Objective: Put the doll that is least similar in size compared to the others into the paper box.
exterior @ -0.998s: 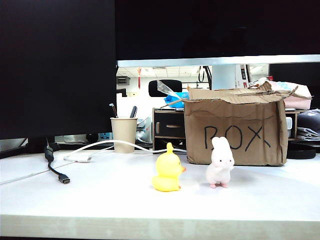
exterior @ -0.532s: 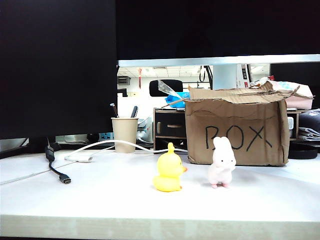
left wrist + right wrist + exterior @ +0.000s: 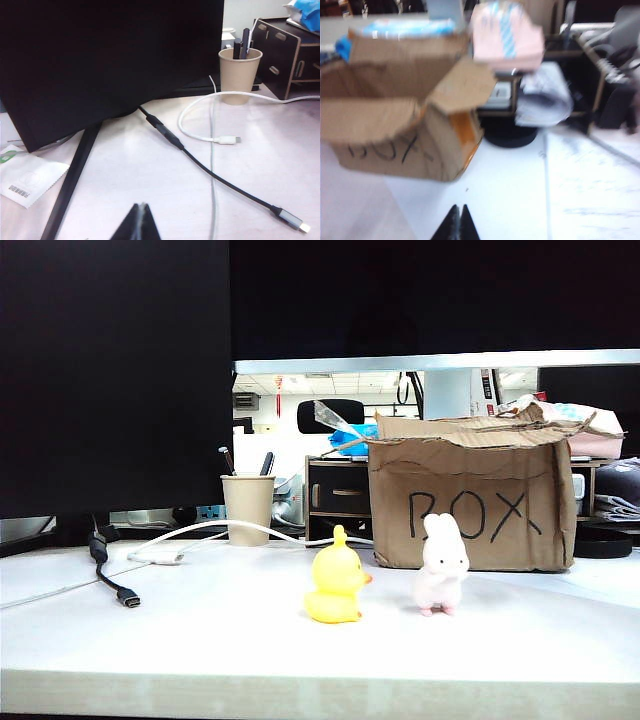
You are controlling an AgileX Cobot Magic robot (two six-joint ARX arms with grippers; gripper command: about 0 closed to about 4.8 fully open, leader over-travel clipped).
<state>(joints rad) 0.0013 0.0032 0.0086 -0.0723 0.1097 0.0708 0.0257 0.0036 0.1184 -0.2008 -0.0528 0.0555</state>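
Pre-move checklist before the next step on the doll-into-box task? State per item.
1. Small white doll located: ok, the rabbit, on the table in front of the box.
2. Paper box top open: ok, flaps up in the right wrist view.
3. Right gripper empty: ok, fingertips shut together, nothing between them, low over the table beside the box.
4. Left gripper clear: ok, shut, over the black cable, far from the dolls.
5. Yellow duck and rabbit upright, in front of the box: ok.
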